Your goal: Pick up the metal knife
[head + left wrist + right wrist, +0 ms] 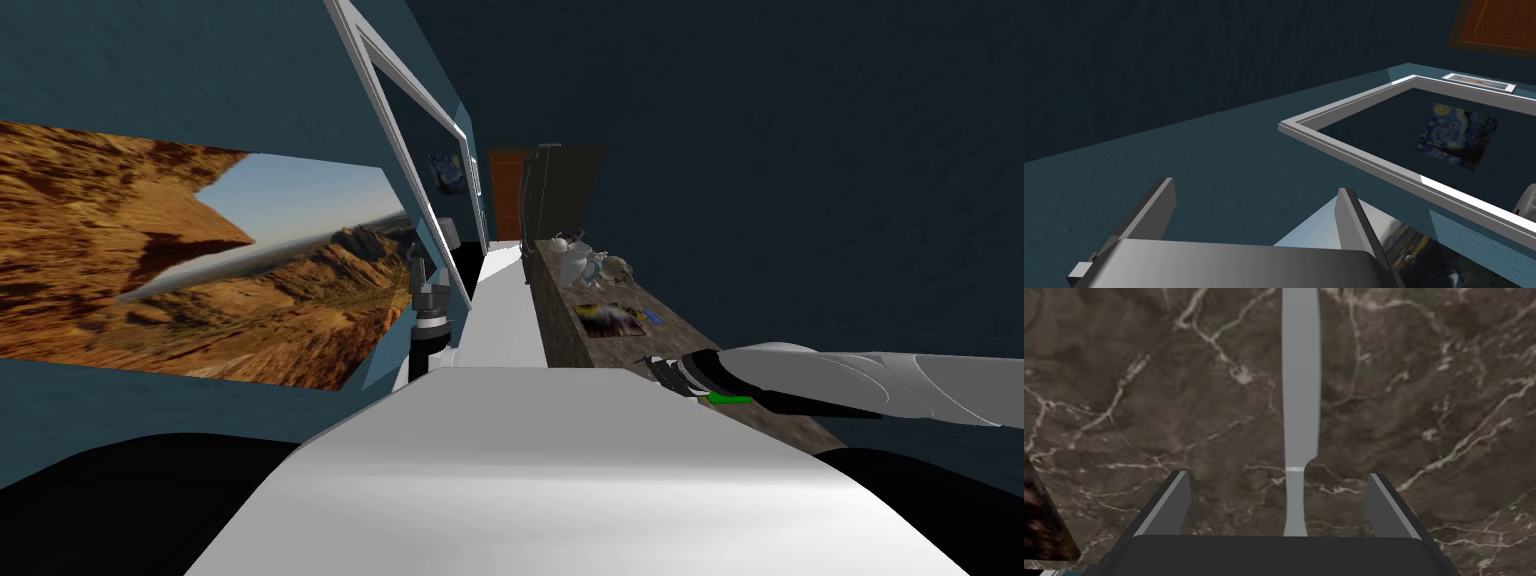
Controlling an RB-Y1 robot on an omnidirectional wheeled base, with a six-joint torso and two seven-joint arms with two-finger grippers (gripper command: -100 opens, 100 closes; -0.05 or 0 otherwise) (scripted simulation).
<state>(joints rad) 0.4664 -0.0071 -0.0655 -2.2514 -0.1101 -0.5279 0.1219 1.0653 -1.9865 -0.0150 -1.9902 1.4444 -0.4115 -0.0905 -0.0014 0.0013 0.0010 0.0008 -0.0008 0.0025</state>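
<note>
A plain grey knife [1300, 388] lies flat on a dark marble counter [1124, 388]. My right gripper [1277, 477] hovers over it, open. The knife's narrow end lies between the two fingers, touching neither, and its broad part runs straight away from the gripper. In the head view my right arm reaches across to the counter [690, 340], with the right gripper [660, 368] over the counter's near end. My left gripper [1256, 185] is open and holds nothing. The left arm [430, 310] is raised by the wall on the left.
Farther along the counter stand pale jugs and a teapot [585, 262], with a dark, colourful mat [612, 318] nearer me. A corner of a dark mat [1044, 523] shows beside the right gripper. A white-framed window [420, 150] lines the left wall.
</note>
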